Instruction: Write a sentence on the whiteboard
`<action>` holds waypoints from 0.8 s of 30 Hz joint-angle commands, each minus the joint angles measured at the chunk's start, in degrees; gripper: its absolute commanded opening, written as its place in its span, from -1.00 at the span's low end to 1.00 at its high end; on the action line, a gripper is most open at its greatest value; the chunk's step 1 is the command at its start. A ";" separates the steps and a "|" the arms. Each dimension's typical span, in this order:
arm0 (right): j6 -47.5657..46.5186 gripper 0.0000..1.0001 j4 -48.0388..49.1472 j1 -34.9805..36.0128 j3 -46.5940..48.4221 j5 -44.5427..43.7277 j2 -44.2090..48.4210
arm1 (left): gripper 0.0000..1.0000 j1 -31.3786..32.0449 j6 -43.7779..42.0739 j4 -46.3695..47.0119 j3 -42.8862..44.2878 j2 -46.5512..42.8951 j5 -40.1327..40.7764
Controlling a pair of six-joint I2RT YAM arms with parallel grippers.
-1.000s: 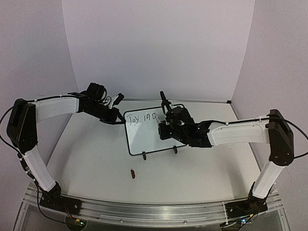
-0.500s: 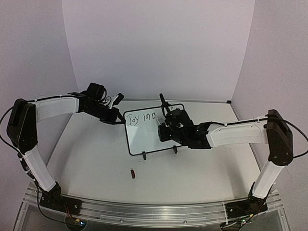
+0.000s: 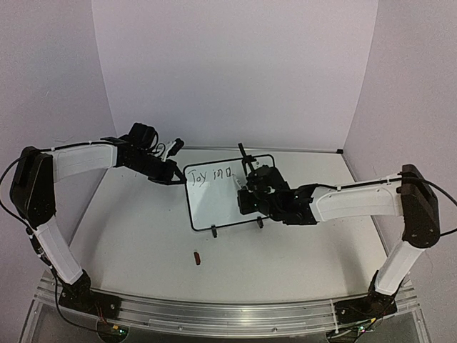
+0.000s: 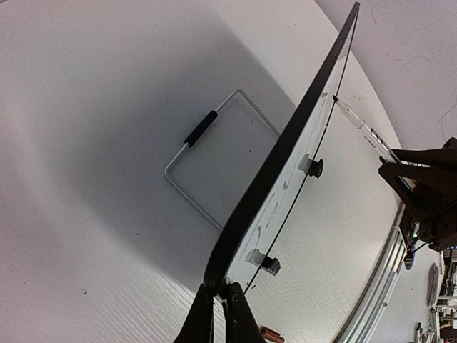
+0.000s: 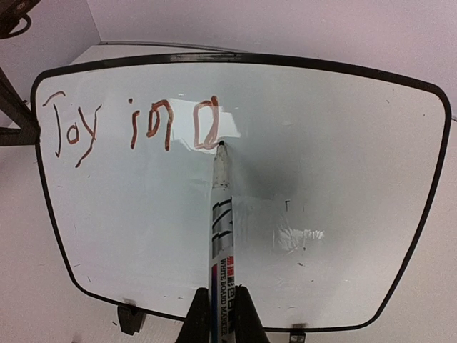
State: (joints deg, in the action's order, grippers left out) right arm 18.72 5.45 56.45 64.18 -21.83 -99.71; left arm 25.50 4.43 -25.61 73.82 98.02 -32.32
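Whiteboard point(image 3: 214, 204) – where does it stand?
– Propped nearly upright on the desk point(image 3: 143, 236), toward the back, between the two arms, resting on its two black clip feet point(image 3: 213, 230).
– Anything written on it?
– Red-brown lettering point(image 5: 128, 128) along the top left, reading roughly "Joy in a".
– And the fingers?
– The left fingers point(image 4: 200, 321) are clenched on the board's black frame at its left edge. The right fingers point(image 5: 198, 318) are clamped around a whiteboard marker point(image 5: 221, 229), whose tip touches the white surface at the last letter.
– What else lies on the desk?
– A small reddish object point(image 3: 196, 258) in front of the board, well apart from it; I cannot tell what it is.
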 commanded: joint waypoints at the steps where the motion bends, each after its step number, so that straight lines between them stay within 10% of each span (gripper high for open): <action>1: -0.30 -1.00 -0.59 0.03 -0.24 -3.06 3.78 | -1.00 0.29 -1.93 -1.94 1.85 -1.27 1.29; 24: -2.25 -1.00 0.36 -0.63 3.53 -2.44 -0.79 | -1.00 0.27 -1.99 -1.90 1.94 -0.95 1.28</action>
State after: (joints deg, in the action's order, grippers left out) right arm 16.73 5.11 56.27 65.28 -23.14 -99.55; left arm 25.50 4.40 -25.63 73.82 98.00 -32.32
